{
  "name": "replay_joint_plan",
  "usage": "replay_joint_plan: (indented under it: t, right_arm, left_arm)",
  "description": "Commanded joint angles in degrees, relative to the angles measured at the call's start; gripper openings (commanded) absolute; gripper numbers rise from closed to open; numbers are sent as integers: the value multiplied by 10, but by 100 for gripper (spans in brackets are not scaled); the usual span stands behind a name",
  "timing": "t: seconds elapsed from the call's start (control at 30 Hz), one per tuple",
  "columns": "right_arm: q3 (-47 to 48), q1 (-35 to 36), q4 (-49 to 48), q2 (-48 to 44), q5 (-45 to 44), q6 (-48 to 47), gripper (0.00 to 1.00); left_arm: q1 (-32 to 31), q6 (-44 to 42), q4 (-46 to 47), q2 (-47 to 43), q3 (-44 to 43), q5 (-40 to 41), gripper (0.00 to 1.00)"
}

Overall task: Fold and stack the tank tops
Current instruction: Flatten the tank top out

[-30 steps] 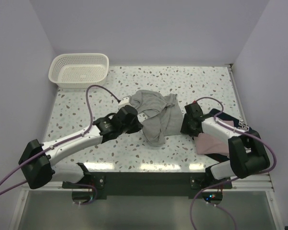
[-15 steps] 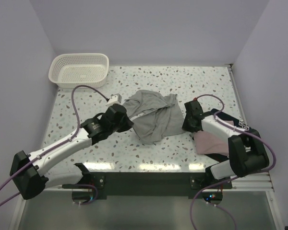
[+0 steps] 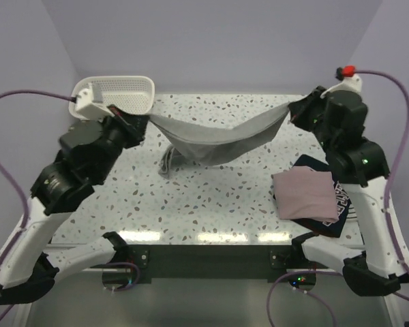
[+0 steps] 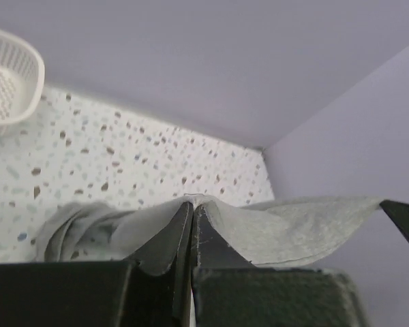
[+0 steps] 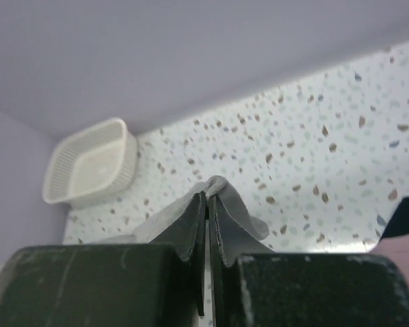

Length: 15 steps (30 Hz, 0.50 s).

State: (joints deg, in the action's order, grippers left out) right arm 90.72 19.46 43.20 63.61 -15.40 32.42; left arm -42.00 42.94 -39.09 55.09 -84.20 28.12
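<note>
Grey tank top (image 3: pixel 215 139): plain, unpatterned, thin soft cloth. It is held up off the table (image 3: pixel 218 204) and strung across the far half of it as a long sagging band, lowest about the middle. Upper edge slack and dipping, lower edge loose and curved. Toward the left end a bunch of slack hangs down in folds (whether its tip touches the tabletop, cannot tell).

Left gripper (image 3: pixel 142 121): raised high at the band's left end, just in front of the white basket (image 3: pixel 126 87). The left wrist view shows its jaws pressed together on a pinch of grey cloth, only a hairline between them. The fabric peaks at the fingertips and fans away to either side.

Right gripper (image 3: pixel 294 109): raised at the band's right end, at about the same height. Jaws likewise squeezed to a sliver, with a small fold of the grey cloth poking up past the tips.

Pink tank top (image 3: pixel 305 194): dusty pink, folded to a rough rectangle, flat at the table's right side, well apart from the grey one and from both sets of jaws.

Navy tank top (image 3: pixel 315 164): lies beneath the pink one, showing at its far corner and right edge. Lettering too small to read.
</note>
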Motion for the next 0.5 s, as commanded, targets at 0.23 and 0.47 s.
replay_joint_plan:
  t: [0.23, 0.47]
  right_arm:
    - [315, -3, 89, -20, -15, -53, 0]
    - [377, -3, 75, -3, 5, -65, 0]
  left_arm:
    - [3, -116, 84, -44, -184, 58, 0]
    - [3, -148, 120, -46, -224, 78, 0]
